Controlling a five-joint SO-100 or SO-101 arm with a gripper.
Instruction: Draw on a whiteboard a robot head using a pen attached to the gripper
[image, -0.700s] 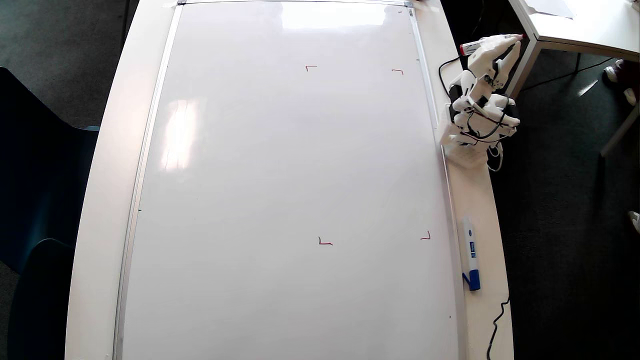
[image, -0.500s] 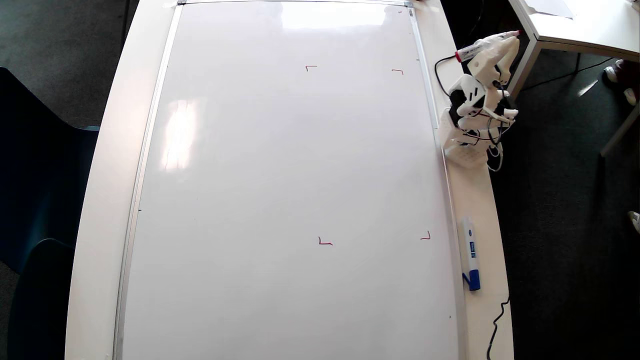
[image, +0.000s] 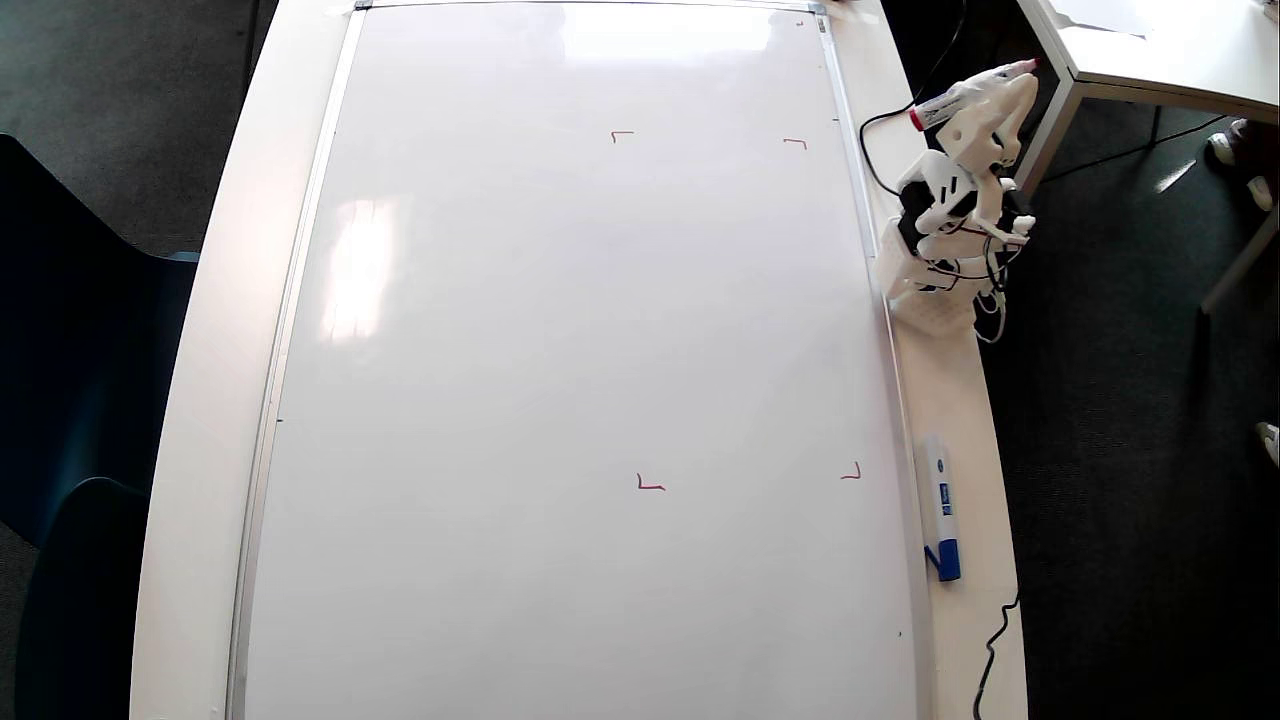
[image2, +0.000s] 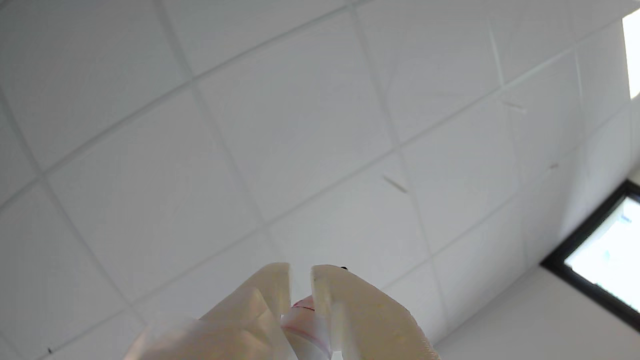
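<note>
The white plastic gripper (image: 1005, 85) of the small white jointed arm is pinched on the slim white pen with red ends (image: 962, 92), held off past the right edge of the large glossy white whiteboard with a thin silver frame (image: 560, 380) in the overhead view. In the wrist view the gripper (image2: 300, 272) points up at white ceiling tiles (image2: 280, 125), the pen (image2: 307, 325) between its fingers. Only four small red corner marks (image: 650, 484) show on the board, and a white marker with a blue cap (image: 940, 505) lies on the white desk (image: 960, 400) beside it.

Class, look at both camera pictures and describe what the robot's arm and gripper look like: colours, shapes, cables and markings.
The arm is small, jointed and white plastic, with black motors between its links and thin black cables looping round it. Its base is a white block with a dotted grid pattern. The gripper is a white two-finger claw; in the wrist view its fingers look cream, broad and tapered. No printed markings are legible.
</note>
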